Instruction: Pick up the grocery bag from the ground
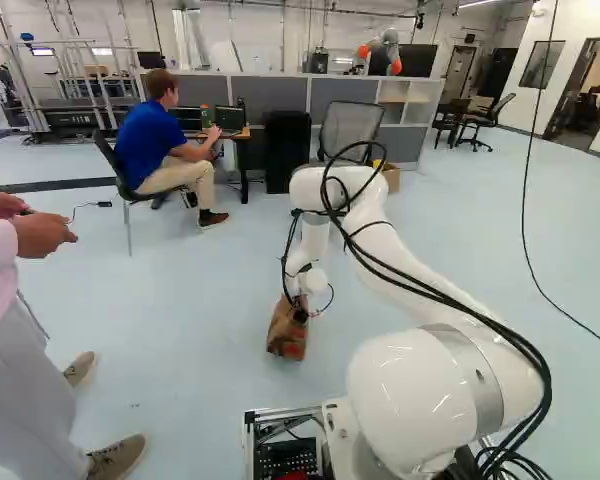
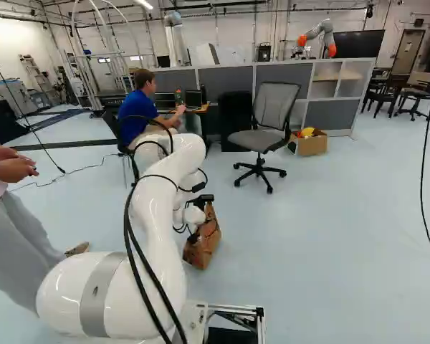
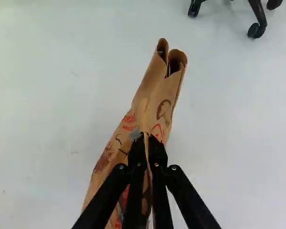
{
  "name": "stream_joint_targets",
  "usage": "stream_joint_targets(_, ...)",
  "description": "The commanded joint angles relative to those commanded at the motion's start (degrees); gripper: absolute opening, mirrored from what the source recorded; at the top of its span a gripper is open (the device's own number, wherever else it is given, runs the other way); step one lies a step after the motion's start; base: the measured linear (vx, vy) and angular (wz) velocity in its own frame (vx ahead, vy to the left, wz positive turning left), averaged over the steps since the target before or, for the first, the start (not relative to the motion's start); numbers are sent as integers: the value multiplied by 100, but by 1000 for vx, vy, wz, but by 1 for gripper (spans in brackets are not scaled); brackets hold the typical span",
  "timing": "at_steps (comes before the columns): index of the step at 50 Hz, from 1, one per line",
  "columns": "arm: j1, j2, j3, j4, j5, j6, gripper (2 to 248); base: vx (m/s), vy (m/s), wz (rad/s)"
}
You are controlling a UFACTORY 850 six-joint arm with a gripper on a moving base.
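Pale floor (image 2: pixel 330 236), cardboard box (image 2: pixel 312 146), perhaps paper bag (image 2: pixel 203 247)

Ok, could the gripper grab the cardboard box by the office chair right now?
Probably not: the gripper is shut on the paper bag, and the cardboard box looks out of reach, farther off than the office chair.

So I had my gripper (image 3: pixel 147 138) clamped on the paper bag's (image 3: pixel 159 98) top edge, with some black chair casters (image 3: pixel 256 30) on the floor (image 3: pixel 47 86) ahead of it.
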Motion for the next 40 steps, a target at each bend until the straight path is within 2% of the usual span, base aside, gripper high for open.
stream_joint_targets(40, 0, 1527, 1194, 0, 0, 0, 18, 0, 0, 0)
